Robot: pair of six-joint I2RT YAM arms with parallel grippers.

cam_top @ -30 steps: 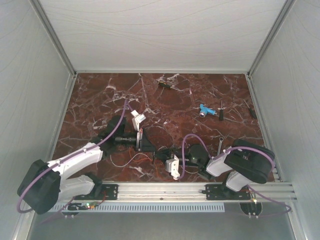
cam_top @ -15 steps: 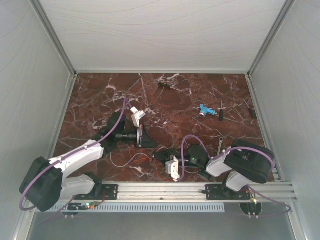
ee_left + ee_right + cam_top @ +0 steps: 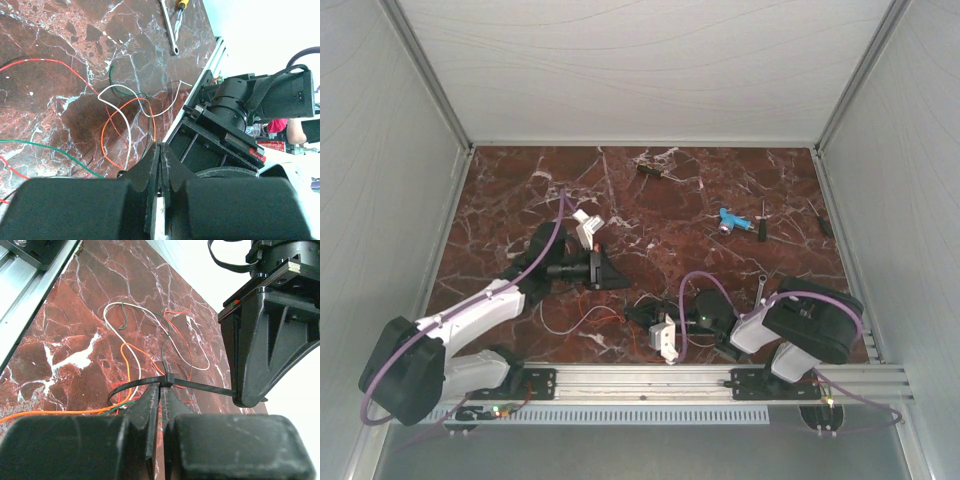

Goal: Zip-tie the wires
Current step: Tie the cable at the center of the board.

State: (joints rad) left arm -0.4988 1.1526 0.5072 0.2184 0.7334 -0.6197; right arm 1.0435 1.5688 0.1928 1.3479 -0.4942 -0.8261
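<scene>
Wires (image 3: 165, 352) lie in one loose tangle on the veined red marble table (image 3: 75, 300), near its front rail, between the two arms. They are thin, limp strands in orange, white, green and red, too snarled to count. One black plastic zip tie (image 3: 167, 379) loops around some of them. The right gripper (image 3: 160, 390) has both fingers pressed together beside the tie's square head; whether they pinch it I cannot tell. The left gripper (image 3: 245, 399) is clamped on the tie's flat tail.

Left gripper (image 3: 160, 150) closed; right gripper (image 3: 161, 392) closed (tips near each other, both low).
</scene>
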